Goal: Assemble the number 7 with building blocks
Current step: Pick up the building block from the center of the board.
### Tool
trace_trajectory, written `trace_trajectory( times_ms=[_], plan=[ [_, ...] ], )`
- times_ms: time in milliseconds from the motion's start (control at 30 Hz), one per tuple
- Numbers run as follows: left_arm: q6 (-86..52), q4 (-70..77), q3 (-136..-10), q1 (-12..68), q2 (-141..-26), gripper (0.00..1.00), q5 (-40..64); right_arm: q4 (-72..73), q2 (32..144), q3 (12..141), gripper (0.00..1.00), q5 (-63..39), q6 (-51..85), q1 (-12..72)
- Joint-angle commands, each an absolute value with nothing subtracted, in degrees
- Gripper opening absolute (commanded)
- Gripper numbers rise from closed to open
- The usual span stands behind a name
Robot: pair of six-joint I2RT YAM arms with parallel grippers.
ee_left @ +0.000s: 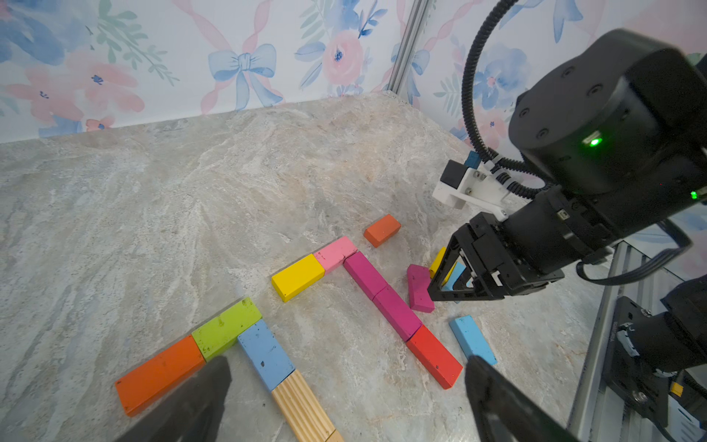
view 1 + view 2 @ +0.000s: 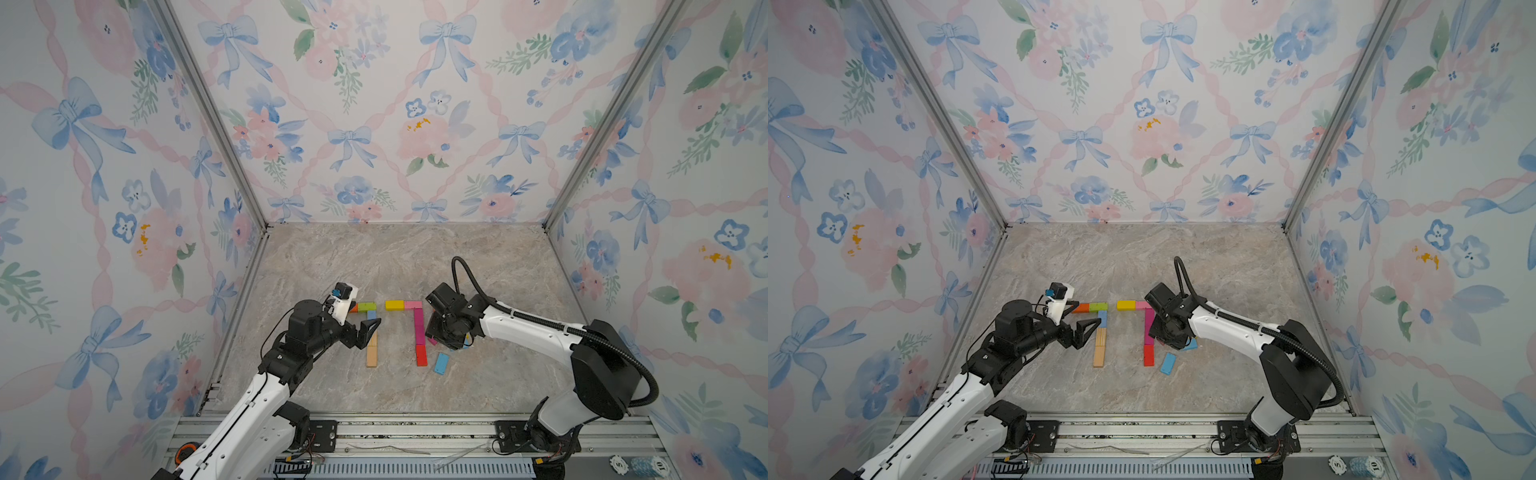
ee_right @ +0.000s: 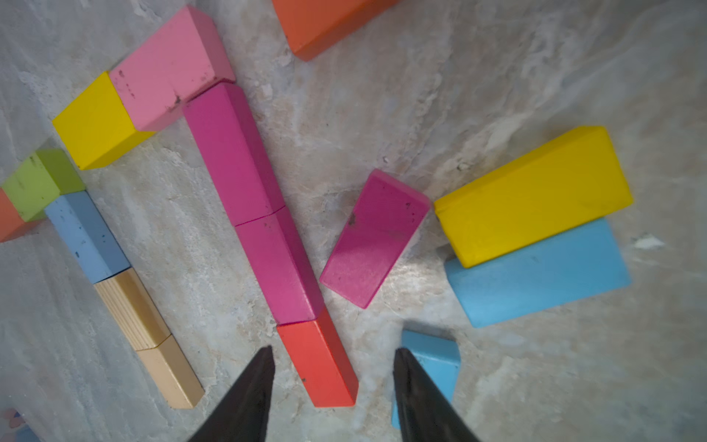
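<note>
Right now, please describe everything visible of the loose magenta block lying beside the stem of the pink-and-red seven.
The loose magenta block is a small flat rectangle, seemingly painted wood, with dark scuffs. It lies flat on the marble-look table, skewed to the magenta stem, between it and a yellow block. Its corners come very near both; contact cannot be told.

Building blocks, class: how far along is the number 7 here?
Done: two sevens lie flat, the orange-topped seven and the yellow-topped seven. In hand: nothing; the right gripper hangs open near the loose magenta block, the left gripper open too. Left: apparently nothing but spare blocks lying loose.
</note>
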State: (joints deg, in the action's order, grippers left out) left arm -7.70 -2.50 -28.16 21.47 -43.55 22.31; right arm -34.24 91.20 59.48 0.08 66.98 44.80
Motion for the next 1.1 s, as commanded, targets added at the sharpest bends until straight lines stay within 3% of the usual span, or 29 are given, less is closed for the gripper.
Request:
trace_trajectory(
  times_ms=[0, 1067],
  plan=[
    [-7.56, -1.22, -27.48, 21.04, -42.87, 0.98, 21.93, -32.58, 92.27, 58.27, 0.53, 0.64, 71.72, 44.17],
    [-7.03, -1.14, -27.13, 21.06, -40.79, 0.98, 21.18, -34.58, 102.34, 61.53, 0.54, 2.28, 71.38, 40.53]
  ],
)
